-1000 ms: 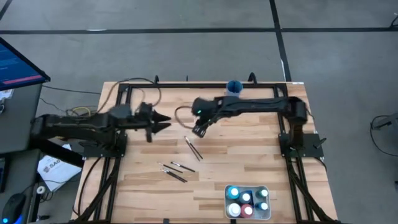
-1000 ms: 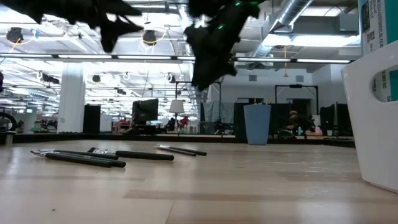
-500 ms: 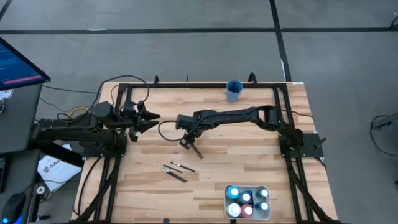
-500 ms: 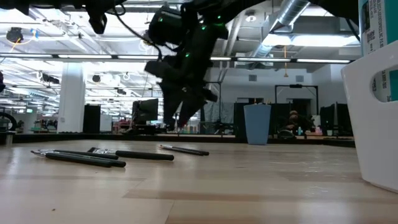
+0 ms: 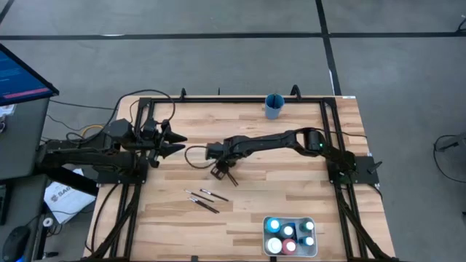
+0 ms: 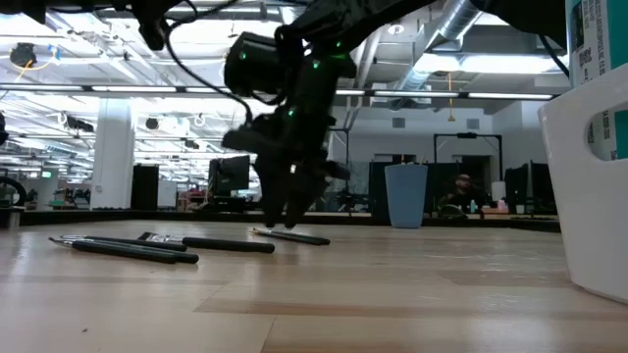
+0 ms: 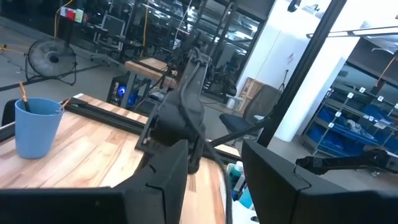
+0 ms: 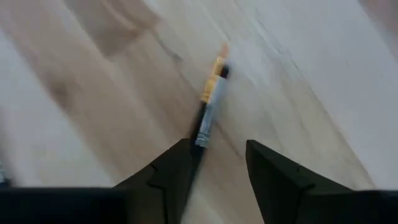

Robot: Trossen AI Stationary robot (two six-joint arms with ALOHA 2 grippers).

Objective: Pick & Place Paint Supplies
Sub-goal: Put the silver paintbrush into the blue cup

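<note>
Paint bottles: five or six, as far as the caps can be counted, standing in the white tray [image 5: 312, 249] at the near edge of the table [image 5: 291, 189], right of centre; the bottles [image 5: 288, 236] show light caps with blue, red and whitish bodies.
Labels: a blue label on the tray's contents shows in the low view, too cut off to read.
Loose brushes: three or four thin dark brushes [image 5: 204, 199] lying close together on the wood, near-left of the table's middle, with pale tips.
Brushes under the right arm: two more brushes side by side, dark handles, one with a yellow-orange tip, the other with a silver ferrule and dark tip, flat on the wood at mid-table.
Right gripper [image 5: 220, 171]: reaching in from the right, pointing down over those brushes; fingers parted, one on each side of the handles, not closed on them.
Left gripper [image 5: 175, 141]: raised at the table's left side, fingers apart, nothing between them.
Cup: one blue cup [image 5: 274, 105] at the far edge, a brush standing in it.
</note>
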